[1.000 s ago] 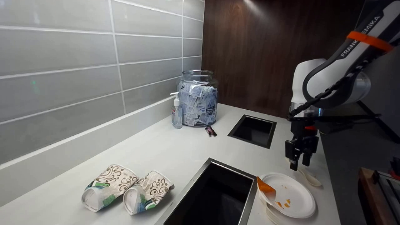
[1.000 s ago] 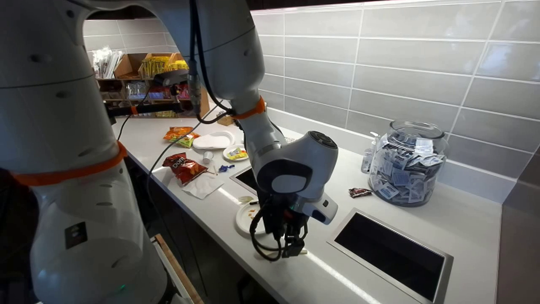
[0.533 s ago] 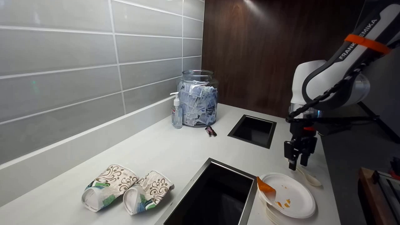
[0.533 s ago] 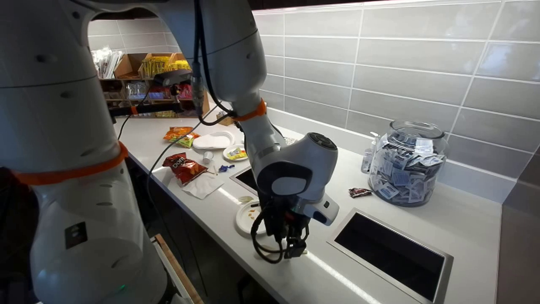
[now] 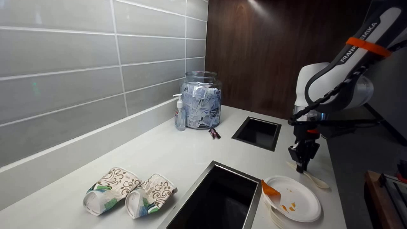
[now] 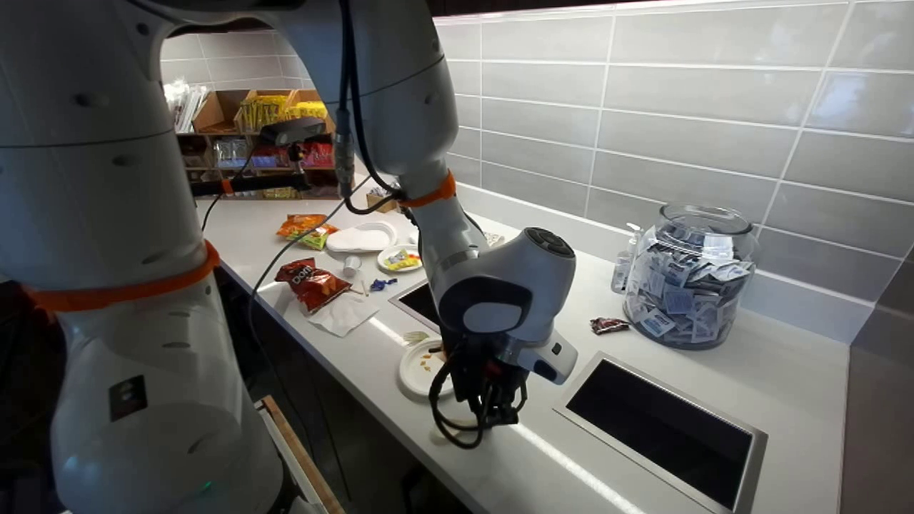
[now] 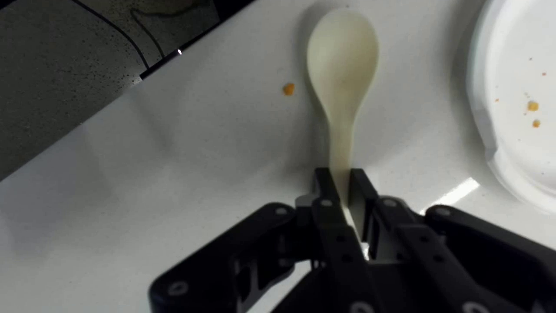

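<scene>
The wrist view plainly shows the hand (image 7: 340, 176) clamped from both sides on the handle of a pale spoon (image 7: 343, 56), which is low at the white desk (image 7: 182, 174), an orange crumb (image 7: 288, 89) near its bowl and a white plate (image 7: 481, 95) beside it. In an exterior view an orange wedge (image 5: 270, 190) leans at that plate's rim, and past a black panel (image 5: 219, 194) lie two paper cups (image 5: 111, 189). Far along the desk, in an exterior view, are a red Doritos bag (image 6: 312, 283) and, beyond it, stocked shelves (image 6: 221, 133). In both exterior views the arm (image 6: 407, 107) slants down from above, the hand pointing at the desk. The arm and its black cables (image 6: 485, 382) hide the hand's lower end and most of the spoon in an exterior view; the wrist view cuts off the plate; whether the whole spoon rests on the desk is unclear.
</scene>
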Motion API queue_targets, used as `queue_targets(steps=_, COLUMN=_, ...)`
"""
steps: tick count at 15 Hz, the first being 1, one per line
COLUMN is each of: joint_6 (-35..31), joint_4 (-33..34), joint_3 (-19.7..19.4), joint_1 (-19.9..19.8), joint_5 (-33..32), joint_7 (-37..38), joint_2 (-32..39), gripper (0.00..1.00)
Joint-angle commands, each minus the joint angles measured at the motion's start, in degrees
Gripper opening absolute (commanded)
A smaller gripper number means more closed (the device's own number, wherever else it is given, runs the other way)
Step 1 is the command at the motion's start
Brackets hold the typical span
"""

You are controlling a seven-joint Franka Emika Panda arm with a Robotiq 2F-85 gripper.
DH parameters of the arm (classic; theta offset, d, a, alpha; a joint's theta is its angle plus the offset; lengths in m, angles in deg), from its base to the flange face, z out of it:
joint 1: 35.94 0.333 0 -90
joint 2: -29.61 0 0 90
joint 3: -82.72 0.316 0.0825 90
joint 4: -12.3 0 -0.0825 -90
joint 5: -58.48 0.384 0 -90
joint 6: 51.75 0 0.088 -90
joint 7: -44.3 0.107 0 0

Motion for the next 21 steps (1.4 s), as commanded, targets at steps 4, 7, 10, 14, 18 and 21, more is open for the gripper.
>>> queue_targets(steps=4, joint_6=4.06, joint_4=1.49, joint_3=0.00, joint_1=-0.52, joint_5=5.56, joint_7=-1.52, joint_2=-0.84, gripper=0.03)
queue_targets(steps=7, joint_6=5.59, joint_4=1.46, joint_3=0.21, joint_1=-0.89, joint_5=9.01, joint_7=-6.94, joint_2=-2.94, gripper=0.03)
queue_targets(steps=10, joint_6=6.43, joint_4=1.32, joint_3=-0.09, joint_1=-0.68, joint_5=10.07, joint_7=-13.48, joint_2=-5.16, gripper=0.03)
queue_targets(steps=14, joint_6=10.93, joint_4=2.15, joint_3=-0.35, joint_1=0.31, joint_5=9.28, joint_7=-24.14, joint_2=-8.25, gripper=0.03)
queue_targets(steps=18, joint_6=15.52, joint_4=3.70, joint_3=0.17, joint_1=2.75, joint_5=9.17, joint_7=-33.13, joint_2=-9.24, gripper=0.03)
queue_targets(steps=21, joint_6=17.59, joint_4=4.84, joint_3=1.46, joint_1=5.30, joint_5=9.00, joint_7=-38.40, joint_2=-8.46, gripper=0.03)
